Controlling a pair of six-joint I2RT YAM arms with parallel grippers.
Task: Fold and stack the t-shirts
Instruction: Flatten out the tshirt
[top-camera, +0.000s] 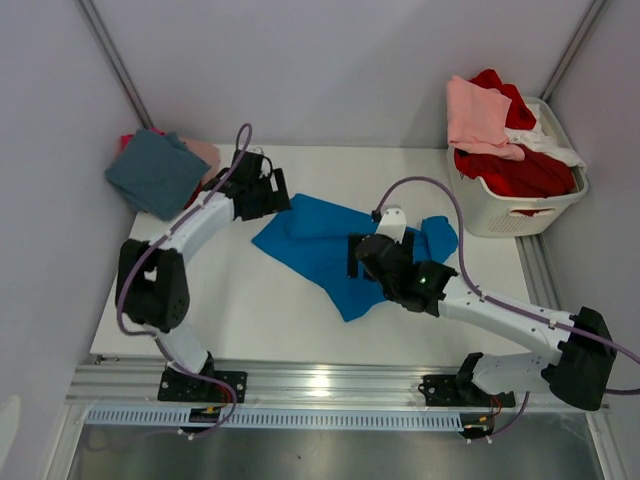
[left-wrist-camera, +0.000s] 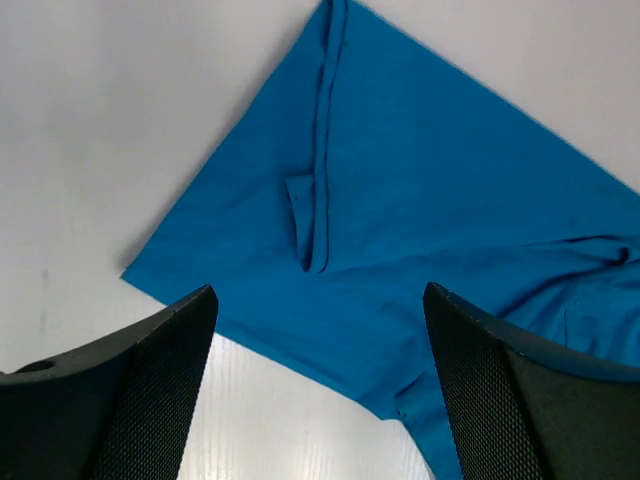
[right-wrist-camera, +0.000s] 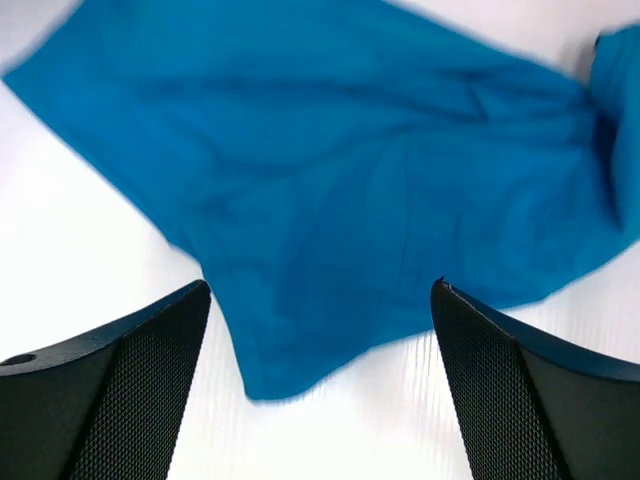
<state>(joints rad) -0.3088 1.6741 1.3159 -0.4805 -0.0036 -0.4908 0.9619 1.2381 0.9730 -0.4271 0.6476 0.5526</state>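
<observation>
— T-shirts, from the left?
— Folded teal t-shirt (top-camera: 157, 172) at 10 o'clock, hiding most of a pink one (top-camera: 206, 152). Blue t-shirt (top-camera: 312, 240) rumpled at the middle of the table (top-camera: 250, 315), partly under the right arm (top-camera: 500, 310). More heaped in the basket (top-camera: 520, 215) at 2 o'clock.
— Fingers?
— Left fingers (left-wrist-camera: 130, 400) spread, empty, over the blue; right fingers (right-wrist-camera: 520, 400) the same.

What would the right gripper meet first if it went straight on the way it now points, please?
Most likely the blue t-shirt: in the right wrist view its cloth fills the space ahead of the open right gripper, with the table under it. How far off it lies is unclear.
</observation>
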